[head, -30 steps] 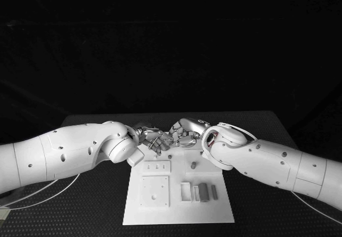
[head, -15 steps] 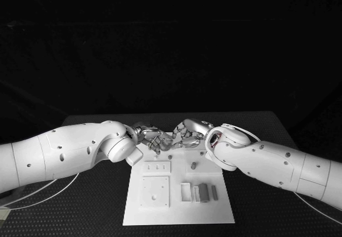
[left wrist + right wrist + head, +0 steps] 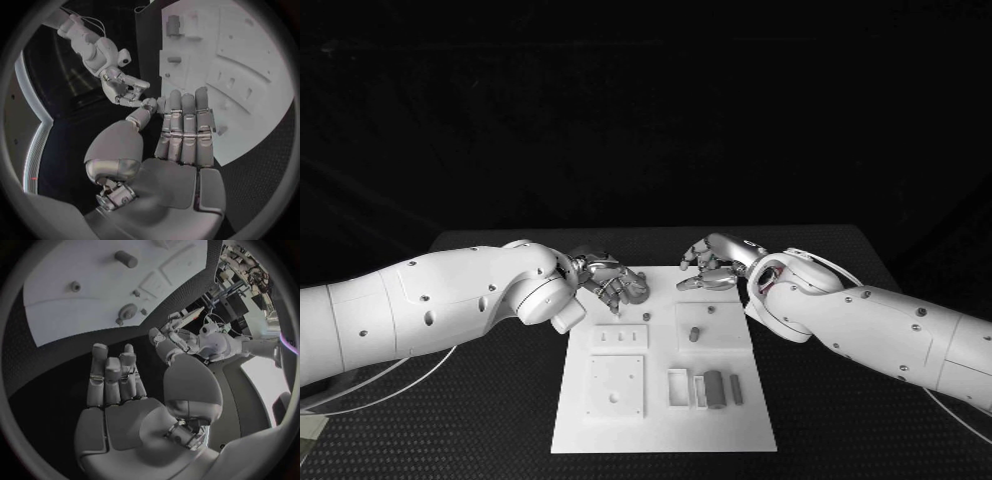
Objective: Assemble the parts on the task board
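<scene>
Hands first. Left hand (image 3: 610, 281) hovers at the far left corner of the white board (image 3: 747, 420); wrist view shows its fingers (image 3: 184, 125) straight and side by side, thumb apart, nothing visible in the palm, though whether the fingertips pinch something small I can't tell. Right hand (image 3: 714, 264) sits just past the board's far edge, right of centre, fingers (image 3: 112, 377) loosely extended and apart, palm bare, holding nothing. The two hands are near each other but not touching.

Parts on the board are grey: a row of upright blocks (image 3: 711, 388) near the front right, a short peg (image 3: 692, 334) mid-board, another small pin (image 3: 713, 309) just beyond it, plus a raised plate w/ slots (image 3: 619, 338) and a larger square plate (image 3: 613, 386) on the left side.

Step, as I read it – depends on whether a small part is in the left hand, which I can't tell. If one is, next move prob. calls for the left hand to carry it over the board and seat it.
</scene>
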You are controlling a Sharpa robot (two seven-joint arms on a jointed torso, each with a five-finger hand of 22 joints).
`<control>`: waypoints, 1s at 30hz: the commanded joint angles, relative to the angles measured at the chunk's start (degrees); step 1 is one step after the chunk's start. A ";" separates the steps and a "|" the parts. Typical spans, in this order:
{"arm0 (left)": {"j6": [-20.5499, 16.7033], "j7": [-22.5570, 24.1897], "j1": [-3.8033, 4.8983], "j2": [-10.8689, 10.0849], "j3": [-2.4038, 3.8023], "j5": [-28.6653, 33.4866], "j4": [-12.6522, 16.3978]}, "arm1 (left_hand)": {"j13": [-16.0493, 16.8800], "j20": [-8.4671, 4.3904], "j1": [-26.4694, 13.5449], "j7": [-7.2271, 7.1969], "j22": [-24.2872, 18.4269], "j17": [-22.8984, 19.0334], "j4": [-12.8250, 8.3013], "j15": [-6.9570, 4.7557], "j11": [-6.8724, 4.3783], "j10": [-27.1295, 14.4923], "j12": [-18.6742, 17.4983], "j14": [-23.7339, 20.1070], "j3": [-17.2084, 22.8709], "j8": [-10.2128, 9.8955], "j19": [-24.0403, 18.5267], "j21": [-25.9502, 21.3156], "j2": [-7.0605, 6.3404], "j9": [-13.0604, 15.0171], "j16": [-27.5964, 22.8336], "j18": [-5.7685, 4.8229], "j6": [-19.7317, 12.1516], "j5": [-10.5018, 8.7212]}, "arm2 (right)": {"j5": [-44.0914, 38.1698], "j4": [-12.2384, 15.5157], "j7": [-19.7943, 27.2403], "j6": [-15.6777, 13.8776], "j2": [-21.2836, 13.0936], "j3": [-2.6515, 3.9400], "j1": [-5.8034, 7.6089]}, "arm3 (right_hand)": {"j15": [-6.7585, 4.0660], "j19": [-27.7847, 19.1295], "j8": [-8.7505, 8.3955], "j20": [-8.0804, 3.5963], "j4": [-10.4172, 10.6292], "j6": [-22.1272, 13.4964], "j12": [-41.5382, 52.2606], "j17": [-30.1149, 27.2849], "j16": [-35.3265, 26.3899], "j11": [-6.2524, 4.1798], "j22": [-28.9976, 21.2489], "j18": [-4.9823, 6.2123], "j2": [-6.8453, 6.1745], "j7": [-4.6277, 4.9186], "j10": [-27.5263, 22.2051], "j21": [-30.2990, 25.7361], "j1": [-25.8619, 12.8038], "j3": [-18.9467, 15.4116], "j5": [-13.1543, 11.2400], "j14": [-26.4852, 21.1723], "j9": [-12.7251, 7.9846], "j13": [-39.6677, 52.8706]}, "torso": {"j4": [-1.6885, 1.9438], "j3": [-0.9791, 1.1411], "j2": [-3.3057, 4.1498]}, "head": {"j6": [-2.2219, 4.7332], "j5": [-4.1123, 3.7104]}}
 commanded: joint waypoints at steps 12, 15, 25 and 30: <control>9.09 -11.41 -1.55 4.47 -0.01 -17.21 -5.92 | 1.17 -0.71 0.51 -0.77 1.20 0.36 -0.44 -0.52 -0.72 0.42 1.25 0.49 -0.21 0.73 -0.08 0.77 1.36 1.34 1.39 0.18 1.34 0.17 | 6.32 -3.31 1.80 -2.85 -1.40 3.83 0.76 | 0.04 -0.31 0.12 0.07 -0.25 -0.50 -0.06 0.02 -0.16 -0.13 0.26 0.37 0.89 0.74 -0.20 -0.33 -0.11 -0.50 0.10 -0.42 0.28 -0.25 | -0.19 -0.03 0.13 | -0.95 -0.27; 9.41 -11.88 -1.83 4.86 -0.14 -18.04 -6.68 | 1.78 -0.96 0.20 -1.06 1.79 0.56 -0.37 -0.80 -1.05 0.84 1.89 0.93 -0.32 1.08 0.35 1.18 1.21 1.94 2.14 0.25 1.82 0.18 | 6.53 -3.84 1.81 -2.90 -1.40 3.91 1.06 | 0.02 -0.30 0.15 0.07 -0.29 -0.45 -0.04 0.02 -0.14 -0.15 0.26 0.37 0.95 0.72 -0.18 -0.33 -0.12 -0.53 0.10 -0.42 0.31 -0.27 | -0.16 -0.02 0.15 | -1.33 -0.41; 10.48 -12.79 -1.99 4.80 -1.57 -19.91 -6.60 | 3.32 -1.59 -0.79 -1.67 3.41 0.86 -0.24 -1.43 -1.75 1.43 3.66 1.60 -0.03 1.65 1.14 2.15 1.32 3.13 4.28 0.27 2.86 0.31 | 7.49 -5.33 1.82 -2.81 -1.03 4.24 1.47 | -0.02 -0.31 0.20 0.06 -0.52 -0.40 -0.02 0.01 -0.12 -0.19 0.29 0.37 1.05 0.68 -0.17 -0.33 -0.01 -0.60 0.10 -0.43 0.36 -0.33 | 0.15 -0.07 -0.01 | -2.62 -0.75; 10.96 -12.98 -2.16 4.84 -1.56 -19.93 -6.26 | 3.99 -1.84 -1.68 -1.93 4.09 0.89 -0.13 -1.66 -2.01 1.60 4.44 1.78 -0.04 1.92 1.41 2.49 1.53 3.63 5.20 0.27 3.33 0.31 | 7.56 -5.59 1.82 -2.68 -0.85 4.35 1.58 | -0.05 -0.32 0.22 0.05 -0.71 -0.38 -0.01 0.00 -0.12 -0.21 0.31 0.37 1.20 0.66 -0.16 -0.33 0.09 -0.64 0.10 -0.45 0.39 -0.38 | 0.20 -0.09 -0.02 | -2.98 -0.60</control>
